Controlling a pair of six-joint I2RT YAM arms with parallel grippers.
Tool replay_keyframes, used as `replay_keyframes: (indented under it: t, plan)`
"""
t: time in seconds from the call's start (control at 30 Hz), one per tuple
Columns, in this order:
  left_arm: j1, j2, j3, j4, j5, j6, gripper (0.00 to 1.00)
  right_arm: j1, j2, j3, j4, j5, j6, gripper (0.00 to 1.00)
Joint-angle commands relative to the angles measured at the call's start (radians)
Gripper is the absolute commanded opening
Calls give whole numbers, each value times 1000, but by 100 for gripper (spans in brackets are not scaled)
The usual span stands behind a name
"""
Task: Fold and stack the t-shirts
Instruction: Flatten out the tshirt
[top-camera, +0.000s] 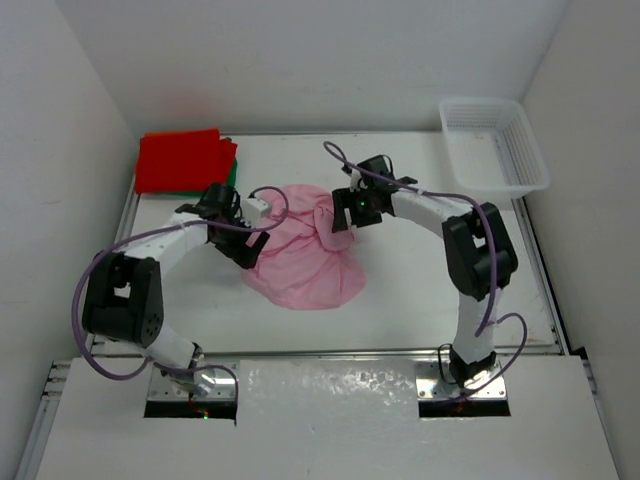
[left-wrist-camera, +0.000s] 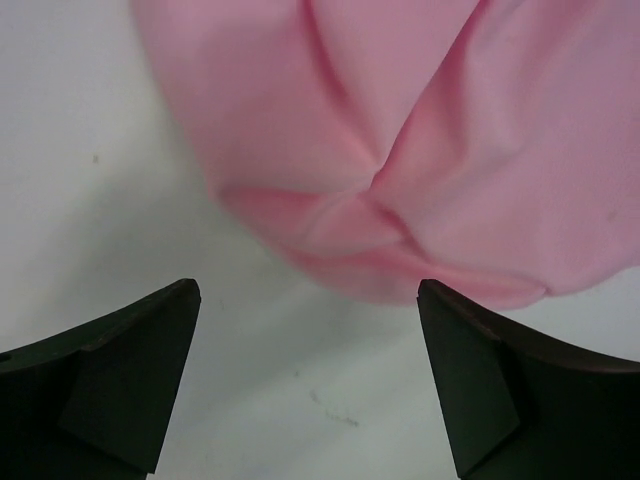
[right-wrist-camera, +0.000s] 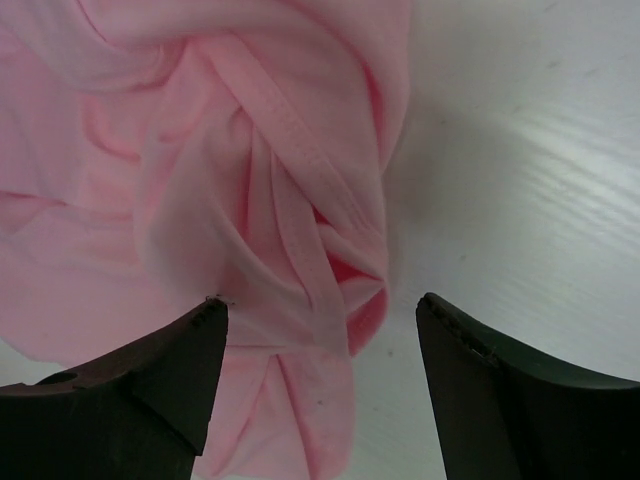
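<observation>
The left fingers (left-wrist-camera: 120, 380) are standing wide apart and holding nothing. Only bare surface (left-wrist-camera: 90, 200) is lying between them, and the rounded edge of the pink t-shirt (left-wrist-camera: 420, 150) is sitting just beyond their tips. They are probably hanging there to line up on that edge before a grip.

The right fingers (right-wrist-camera: 130, 390) are also spread, clamping nothing. A bunched ridge of the same shirt, with a stitched hem running along it, is lying in the gap, closer to the left-hand finger, while bare surface is showing by the other one. The cloth is resting loose and crumpled, so the pink shirt is not yet flattened, let alone folded. Both pairs seem to be flanking it from opposite sides so that they can pull it out flat together.

Well beyond the left fingers, in the far corner, the red t-shirt (top-camera: 180, 160) is lying folded on the green t-shirt (top-camera: 232, 172), most likely the stack that is waiting for this one. No orange shirt is showing. The basket (top-camera: 480, 101) is sitting far out past the right fingers.
</observation>
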Motion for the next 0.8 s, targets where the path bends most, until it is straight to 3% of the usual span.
replay_keyframes:
  t: [0.0,0.07,0.13,0.17,0.2,0.23,0.27,0.37,0.53,0.67,0.77]
  plan:
    - [-66,43,-42,183,36,31,89,36,41,45,41,-102,18,74]
    - [-101,113,-55,236,1,19,86,36,93,69,76,-129,43,74]
    - [-110,161,-46,233,1,6,74,36,123,76,99,-174,66,71]
    - [-110,179,-35,228,-5,2,57,36,149,76,114,-203,84,66]
    - [-110,198,-17,225,-17,0,16,36,162,76,133,-262,113,39]
    - [-109,197,-9,233,-40,-4,1,36,177,79,153,-287,130,23]
    - [-106,181,-3,242,-86,-4,0,35,199,90,156,-295,153,0]
    - [-89,120,66,239,-158,6,0,13,196,156,113,-254,140,0]
    - [-18,34,369,204,-263,5,0,-166,53,265,142,-226,248,0]
    - [-12,-1,674,58,-220,48,0,-274,-92,386,93,-200,206,0]
    - [-14,-33,791,-66,-175,63,0,-306,-235,397,32,-166,128,0]
